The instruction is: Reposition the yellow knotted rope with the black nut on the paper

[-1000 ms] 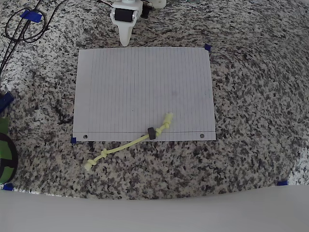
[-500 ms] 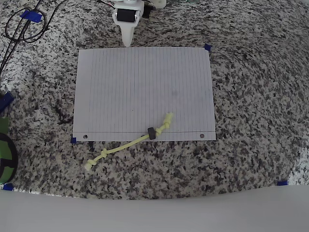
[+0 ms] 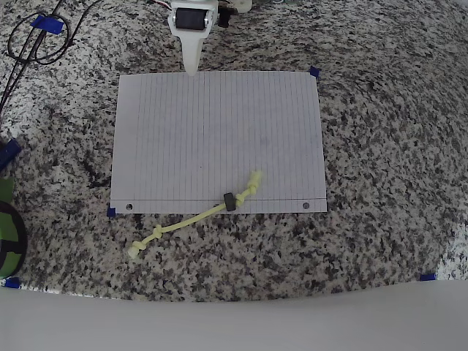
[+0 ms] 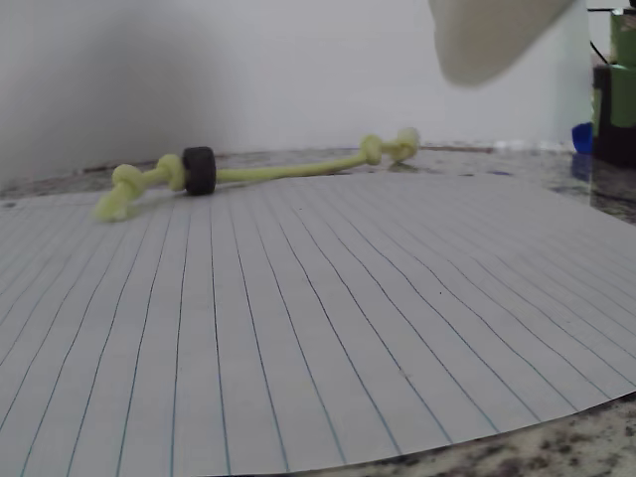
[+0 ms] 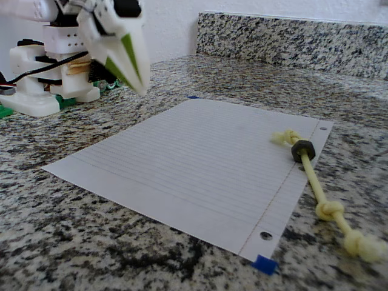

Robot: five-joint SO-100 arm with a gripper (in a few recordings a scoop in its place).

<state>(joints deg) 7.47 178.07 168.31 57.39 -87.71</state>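
A: While the arm sits at the far edge, here's overhead. The gripper [image 3: 191, 67] tip pokes just over the top edge of the paper [image 3: 212, 124], well apart from the yellow knotted rope [image 3: 194, 216]. The rope runs diagonally across the bottom edge: one frayed end and a knot on the sheet, the rest out on the granite counter [image 3: 387, 146]. The black nut [image 3: 229, 201] sits right at the punched-hole margin.

B: Jaws?

A: They look pressed together into one white point from above. No gap visible, nothing held.

B: Wrist view?

A: Low look across the paper [image 4: 298, 328]. Rope [image 4: 278, 171] lies at the far edge, nut [image 4: 199, 170] next to a knot on the left side. A blurred white finger [image 4: 492, 35] shows top right.

B: Fixed view?

A: Gripper [image 5: 138, 85] hangs above the counter just beside the sheet's far corner, fingers closed to a point. Rope [image 5: 321, 194] trails off the near right edge of the paper [image 5: 182, 157], nut [image 5: 302, 150] on the margin. Blue tape tab [image 5: 264, 264] at the corner.

B: Risks?

A: My read: the cord is round and lies low, so a closing pinch may miss it or snag the paper and drag it off the tabs. Grabbing at the nut could let it slide along the cord. A lift from one end likely leaves the tail off the sheet.
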